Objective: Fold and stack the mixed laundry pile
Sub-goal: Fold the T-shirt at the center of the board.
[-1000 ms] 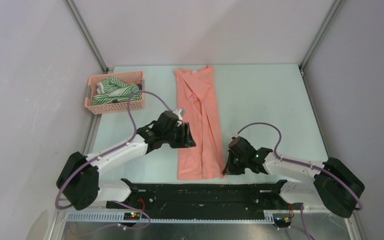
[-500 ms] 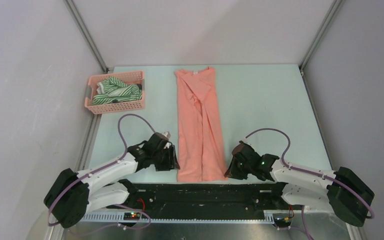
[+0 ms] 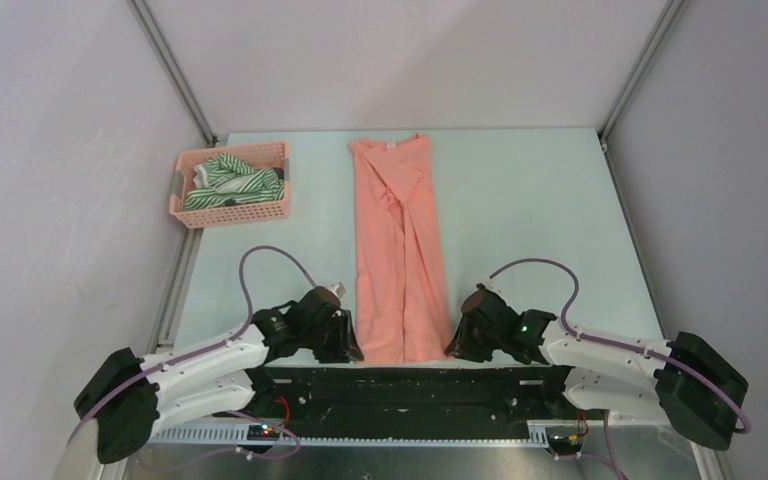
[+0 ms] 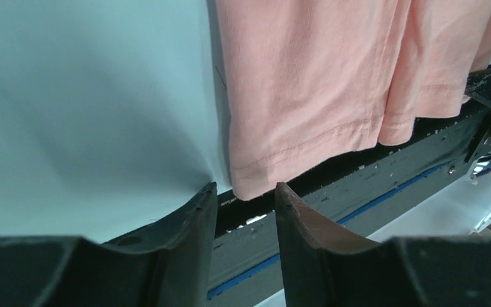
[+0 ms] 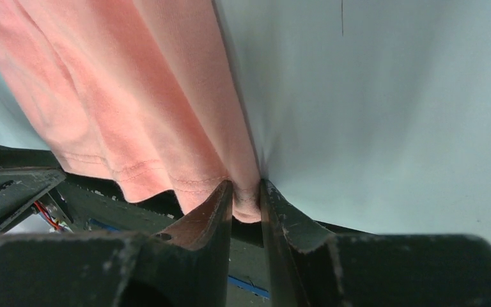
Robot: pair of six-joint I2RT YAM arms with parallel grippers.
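Note:
The salmon-pink shirt (image 3: pixel 400 250) lies folded into a long narrow strip down the middle of the table, its hem at the near edge. My left gripper (image 3: pixel 350 347) (image 4: pixel 246 187) stands open at the near left hem corner (image 4: pixel 256 173), which sits just past the fingertips and is not gripped. At the near right hem corner my right gripper (image 3: pixel 454 347) (image 5: pixel 246 184) has its jaws slightly parted, and the corner (image 5: pixel 248 204) hangs loosely between them. The green-and-white striped garment (image 3: pixel 225 180) lies in the basket, with a dark piece of cloth (image 3: pixel 278 177) at its right end.
A pink lattice basket (image 3: pixel 228 212) stands at the far left of the table. A black rail (image 3: pixel 410 385) runs along the near edge just below the shirt's hem. Grey walls close in both sides and the back.
The left arm has come back from beside the shirt's middle to its near left corner. The right gripper shifted slightly nearer, and its jaws have parted from shut.

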